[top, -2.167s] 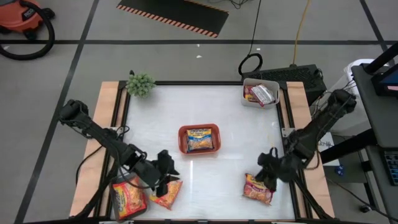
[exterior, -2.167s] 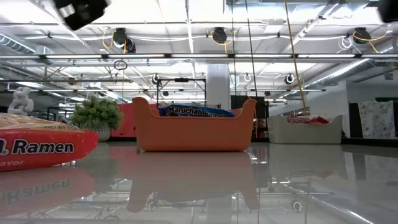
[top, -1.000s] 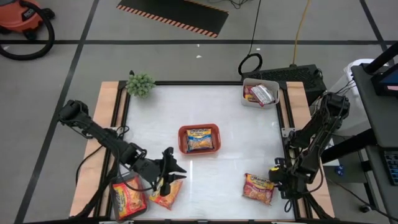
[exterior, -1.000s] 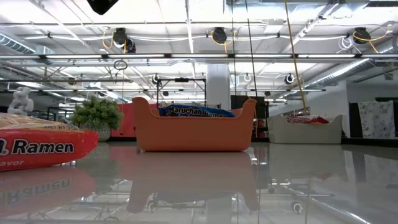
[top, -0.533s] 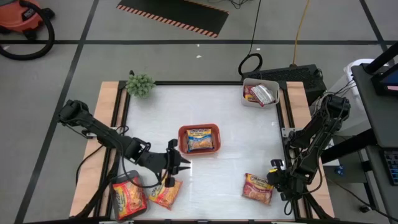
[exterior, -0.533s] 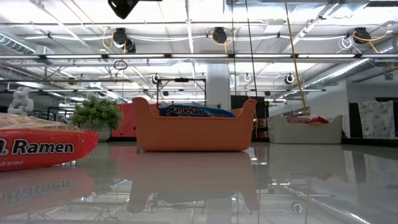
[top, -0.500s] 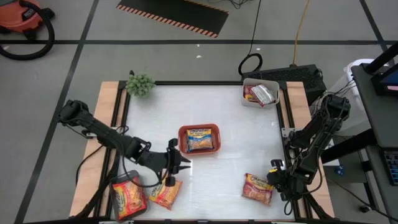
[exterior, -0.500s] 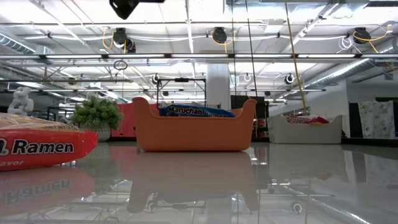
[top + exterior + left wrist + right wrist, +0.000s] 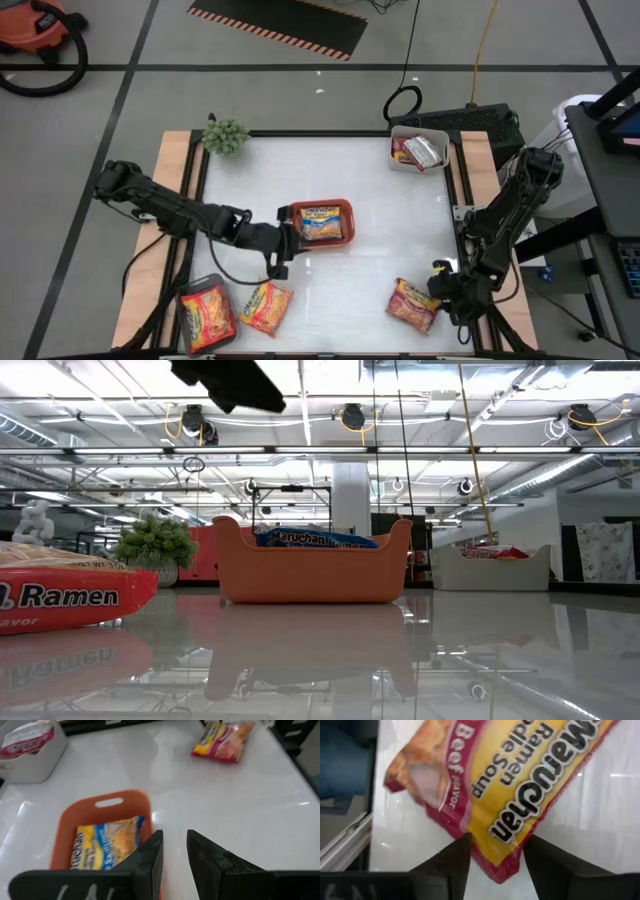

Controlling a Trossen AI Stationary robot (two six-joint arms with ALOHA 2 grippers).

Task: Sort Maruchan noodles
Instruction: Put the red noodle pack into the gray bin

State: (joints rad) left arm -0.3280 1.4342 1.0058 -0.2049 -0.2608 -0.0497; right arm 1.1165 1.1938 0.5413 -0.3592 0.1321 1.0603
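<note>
My left gripper (image 9: 287,243) hovers at the near-left corner of the red tray (image 9: 345,240), which holds a blue-yellow packet (image 9: 320,223). Its fingers (image 9: 151,857) stand a narrow gap apart with nothing between them. An orange-yellow packet (image 9: 265,307) lies flat on the table, nearer the front edge than my left gripper. My right gripper (image 9: 438,291) is open at the near right, its fingers on either side of the end of a red-pink beef packet (image 9: 520,795). That packet (image 9: 412,304) lies on the table. Whether the fingers touch it, I cannot tell.
A white tray (image 9: 400,163) with red-pink packets stands at the far right. A dark tray (image 9: 190,293) with an orange-red packet (image 9: 207,320) sits at the near left corner. A small green plant (image 9: 227,135) stands at the far left. The table's middle holds the red tray.
My left gripper has left the orange-yellow packet on the table. It has risen and gone toward the far edge and a little right, up to the red tray. My right gripper has come down to the red-pink packet's right end, and the packet has turned a little.
</note>
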